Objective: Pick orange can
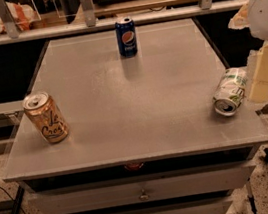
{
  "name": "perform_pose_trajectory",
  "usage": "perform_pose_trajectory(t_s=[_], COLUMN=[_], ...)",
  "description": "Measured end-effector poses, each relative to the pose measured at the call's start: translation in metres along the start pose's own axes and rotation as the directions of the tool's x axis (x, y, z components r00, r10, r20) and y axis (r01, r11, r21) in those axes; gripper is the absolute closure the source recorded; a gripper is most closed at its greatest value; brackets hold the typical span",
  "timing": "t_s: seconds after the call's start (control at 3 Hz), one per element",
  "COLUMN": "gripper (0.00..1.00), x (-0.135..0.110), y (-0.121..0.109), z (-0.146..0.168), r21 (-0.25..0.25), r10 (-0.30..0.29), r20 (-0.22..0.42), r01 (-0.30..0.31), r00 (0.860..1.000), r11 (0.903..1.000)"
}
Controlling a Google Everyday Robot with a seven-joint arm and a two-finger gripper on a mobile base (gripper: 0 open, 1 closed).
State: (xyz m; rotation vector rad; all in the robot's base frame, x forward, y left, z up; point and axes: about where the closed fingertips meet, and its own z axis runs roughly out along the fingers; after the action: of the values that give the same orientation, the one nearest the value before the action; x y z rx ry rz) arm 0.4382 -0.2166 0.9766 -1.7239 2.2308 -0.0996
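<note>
Three cans are seen on one desk (123, 105): the orange can (45, 117) upright at left front, a blue can (126, 37) at the rear, and a pale green can (230, 91) lying at right. The gripper (261, 83) is seen just beside it, perhaps touching; it is fully open.

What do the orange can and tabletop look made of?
The orange can: probably thin aluminium, glossy printed body, silver top with tab. The tabletop: matte grey, painted metal or laminate, unclear which. The gripper sits at its right edge, across from that can.
</note>
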Motion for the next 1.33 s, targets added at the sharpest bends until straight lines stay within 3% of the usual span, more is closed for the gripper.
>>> perform_pose_trajectory(t_s=[0.67, 1.0, 1.33], gripper=[0.0, 0.0, 0.0], x=[-0.005, -0.02, -0.052], y=[-0.004, -0.01, -0.013], z=[0.002, 0.026, 0.059], r21=[0.005, -0.023, -0.076], r10=[-0.011, -0.024, -0.027], r20=[0.032, 0.123, 0.256], r01=[0.011, 0.027, 0.047], r00=[0.999, 0.992, 0.966], r11=[0.9999, 0.9994, 0.996])
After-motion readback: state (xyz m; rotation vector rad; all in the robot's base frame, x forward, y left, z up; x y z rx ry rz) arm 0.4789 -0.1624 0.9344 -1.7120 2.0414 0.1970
